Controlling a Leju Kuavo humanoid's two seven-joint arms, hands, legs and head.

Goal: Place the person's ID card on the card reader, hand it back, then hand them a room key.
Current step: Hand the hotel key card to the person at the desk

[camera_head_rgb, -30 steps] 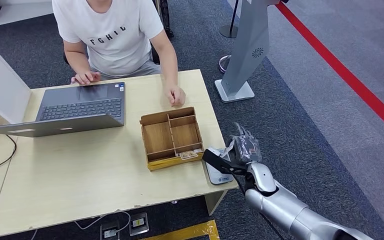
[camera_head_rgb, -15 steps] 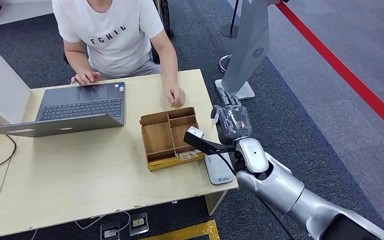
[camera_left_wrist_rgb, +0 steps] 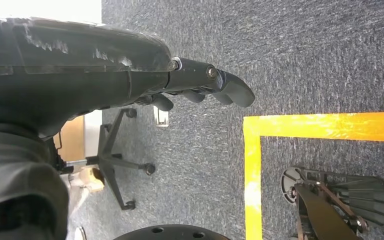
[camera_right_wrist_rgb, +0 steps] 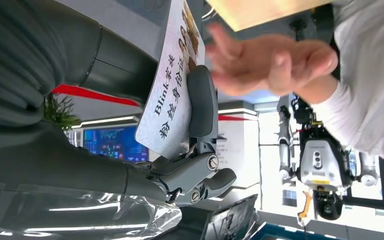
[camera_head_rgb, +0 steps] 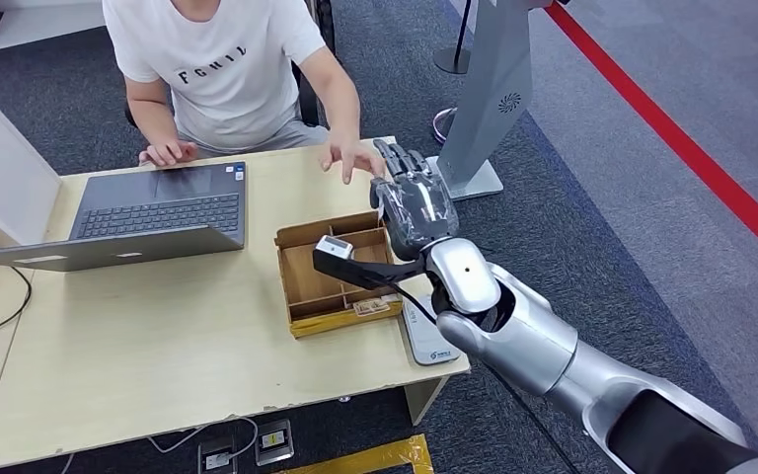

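holding one id card [camera_right_wrist_rgb: 172,95] pinched between thumb and fingers, the right hand [camera_head_rgb: 413,209] is raised above the far right corner of the table [camera_head_rgb: 158,336], fingers extended toward the seated person [camera_head_rgb: 222,69]. in the right wrist view the card's printed face shows, its long axis running along the line of the fingers, with the free end toward the person's hand [camera_head_rgb: 348,158], which is open and just beside the robot's fingertips; contact cannot be confirmed. the left hand [camera_left_wrist_rgb: 200,90] hangs over the carpet with fingers loosely curled and nothing in it. counted on the table: one open laptop [camera_head_rgb: 153,212], one wooden tray [camera_head_rgb: 336,272] divided into compartments, with small cards in its near slot, and one flat white card reader [camera_head_rgb: 429,341] at the near right edge. surface is pale wood. floor is dark grey carpet with a red line [camera_head_rgb: 691,148] and yellow tape [camera_left_wrist_rgb: 325,126].
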